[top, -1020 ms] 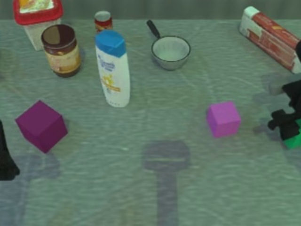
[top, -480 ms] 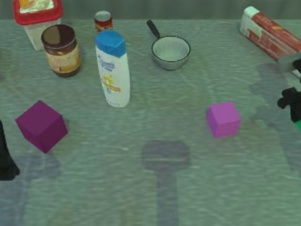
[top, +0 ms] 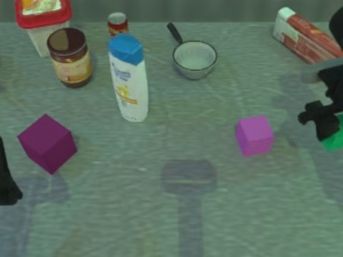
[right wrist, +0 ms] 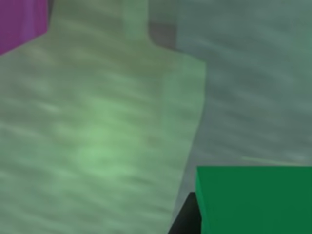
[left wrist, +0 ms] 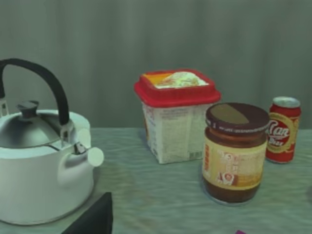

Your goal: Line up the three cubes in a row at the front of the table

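Observation:
The large dark magenta cube [top: 47, 142] sits on the table [top: 177, 214] at the left, and its tip shows in the left wrist view [left wrist: 240, 232]. Right of centre lies the light pinkish-purple cube [top: 254, 135], also seen in the right wrist view [right wrist: 19, 22]. At the table's right edge my right gripper [top: 331, 135] is shut on the small green cube [top: 336, 141], which fills a corner of the right wrist view [right wrist: 253, 200]. My left gripper [top: 6, 184] is parked at the left edge, in front of the magenta cube.
Along the back stand a red-lidded tub [top: 42, 21], a brown jar [top: 69, 57], a red can [top: 117, 23], a white bottle with a blue cap [top: 128, 77], a small pan [top: 194, 58] and a red-and-white box [top: 308, 43]. A white kettle [left wrist: 41, 165] shows in the left wrist view.
My right gripper, holding the green cube, moved toward the back and the right edge, then came back a little to the left. The other cubes and the left arm stayed put.

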Robot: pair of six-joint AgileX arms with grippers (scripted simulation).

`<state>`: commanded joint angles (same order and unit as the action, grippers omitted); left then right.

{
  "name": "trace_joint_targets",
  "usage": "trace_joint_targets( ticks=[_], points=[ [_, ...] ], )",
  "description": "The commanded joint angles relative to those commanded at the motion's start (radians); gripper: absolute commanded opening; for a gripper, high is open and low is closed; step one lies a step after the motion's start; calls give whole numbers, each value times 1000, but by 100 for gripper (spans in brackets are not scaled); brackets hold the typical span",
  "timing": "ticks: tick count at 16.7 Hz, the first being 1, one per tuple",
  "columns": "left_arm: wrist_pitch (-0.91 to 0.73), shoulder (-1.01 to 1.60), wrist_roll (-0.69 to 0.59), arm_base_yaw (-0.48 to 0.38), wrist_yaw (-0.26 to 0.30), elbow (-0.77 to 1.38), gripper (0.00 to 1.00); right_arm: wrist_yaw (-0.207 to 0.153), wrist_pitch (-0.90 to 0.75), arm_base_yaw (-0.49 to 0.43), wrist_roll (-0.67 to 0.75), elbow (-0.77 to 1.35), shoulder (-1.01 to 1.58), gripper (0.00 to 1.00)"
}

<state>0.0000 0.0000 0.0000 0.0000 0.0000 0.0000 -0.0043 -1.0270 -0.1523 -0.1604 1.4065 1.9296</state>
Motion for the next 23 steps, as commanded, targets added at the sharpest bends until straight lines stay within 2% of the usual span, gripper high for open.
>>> trace_joint_targets(
  ticks=[3, 9, 12, 15, 20, 23],
  points=[
    [0, 0, 0, 0, 0, 0, 100, 5, -12, -119, 183, -18, -22, 0],
    [0, 0, 0, 0, 0, 0, 100, 13, -36, -409, 667, -82, -92, 0],
    [0, 0, 0, 0, 0, 0, 100, 19, -35, -521, 826, -110, -134, 0],
    [0, 0, 0, 0, 0, 0, 100, 23, -30, -573, 888, -125, -159, 0],
    [0, 0, 0, 0, 0, 0, 100, 21, -27, -570, 890, -124, -154, 0],
    [0, 0, 0, 0, 0, 0, 100, 22, 42, -571, 891, -169, -132, 0]
  ],
)
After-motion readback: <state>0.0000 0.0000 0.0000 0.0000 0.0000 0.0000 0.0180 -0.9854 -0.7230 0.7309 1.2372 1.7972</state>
